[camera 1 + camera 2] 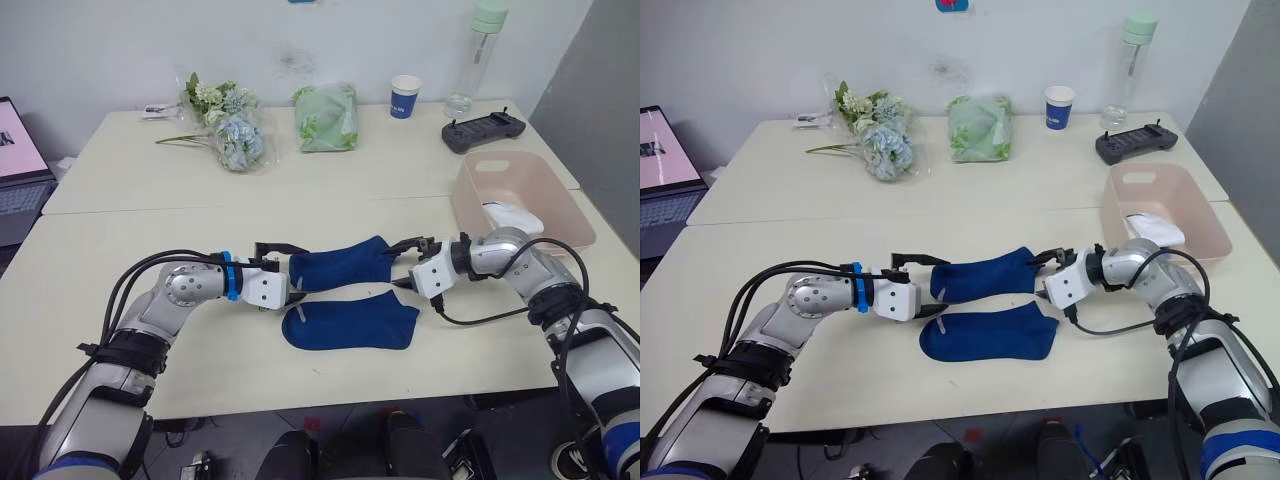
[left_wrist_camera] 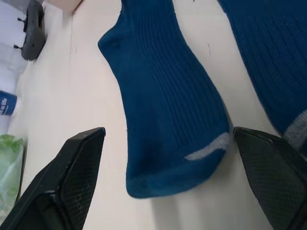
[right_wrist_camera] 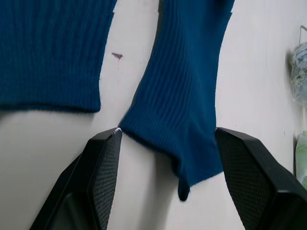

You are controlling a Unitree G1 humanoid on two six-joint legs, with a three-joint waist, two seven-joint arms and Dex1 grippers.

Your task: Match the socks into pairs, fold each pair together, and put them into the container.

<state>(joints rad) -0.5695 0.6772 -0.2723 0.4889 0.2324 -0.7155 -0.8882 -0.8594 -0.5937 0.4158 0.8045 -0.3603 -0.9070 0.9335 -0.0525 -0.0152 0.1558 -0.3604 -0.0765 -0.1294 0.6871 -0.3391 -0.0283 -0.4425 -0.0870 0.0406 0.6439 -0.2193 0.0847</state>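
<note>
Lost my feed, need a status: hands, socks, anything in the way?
Both hands open: left hand and right hand at opposite ends of the far navy sock. Near navy sock flat beside it. White bundle in pink tub. Nothing blocking.

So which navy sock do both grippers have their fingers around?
The farther navy sock, toward the container; the nearer navy sock lies free.

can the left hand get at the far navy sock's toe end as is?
Probably yes. The left hand is open with its fingers either side of the far navy sock's toe end, and nothing else lies between them.
</note>
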